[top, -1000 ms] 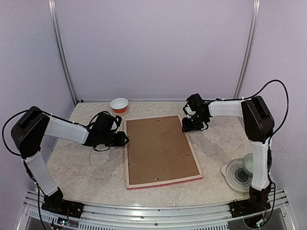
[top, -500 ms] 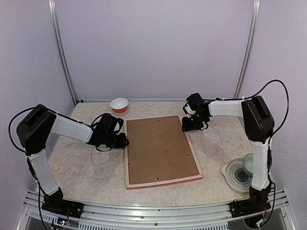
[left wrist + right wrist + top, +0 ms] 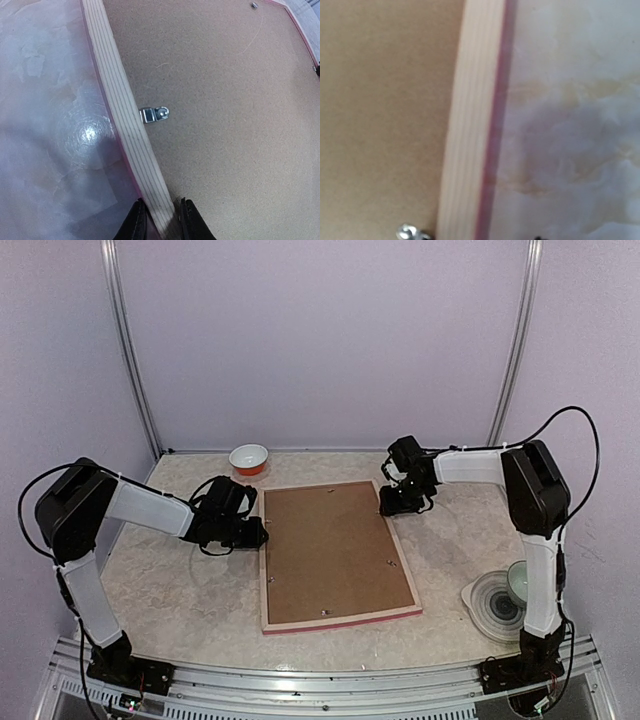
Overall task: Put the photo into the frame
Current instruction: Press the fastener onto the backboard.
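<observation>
Even light, glare on the tabletop (image 3: 89, 134), right-wrist view blurred.

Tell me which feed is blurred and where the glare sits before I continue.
Right wrist view: soft all over, the frame rail smeared. Left wrist view: crisp at the metal clip, one bright glare spot on the table. Top view: evenly lit and sharp, only faint shadows.

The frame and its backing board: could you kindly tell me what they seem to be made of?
The frame looks like bare pale wood, with straight lengthwise grain lines. The backing board seems matte brown fibreboard, finely speckled.
</observation>
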